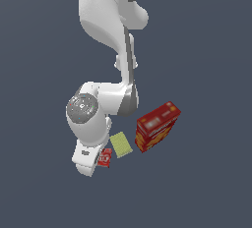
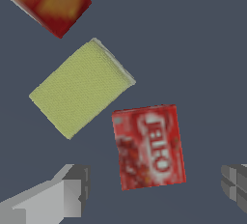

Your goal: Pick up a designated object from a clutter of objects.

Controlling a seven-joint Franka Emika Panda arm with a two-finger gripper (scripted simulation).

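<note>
The end effector [image 2: 154, 194] hangs with its jaws wide apart and nothing between them, one grey finger [image 2: 72, 189] at the lower left of the wrist picture and the other at its right edge. The small flat red squarish packet with white lettering [image 2: 148, 147] lies on the dark grey worktop [image 2: 202, 49], just above the line between those fingers and a little off centre.

To do the descent well, I judge the end effector should shift slightly toward the packet's middle and turn to meet its tilted long edges squarely, then come straight down before closing.

The pale yellow flat woven rectangle [image 2: 81, 89] lies just beside the packet's upper left corner, apart from it as far as shows. The large red-orange cardboard box [image 1: 157, 126] stands further off. The far side of the packet is open worktop.
</note>
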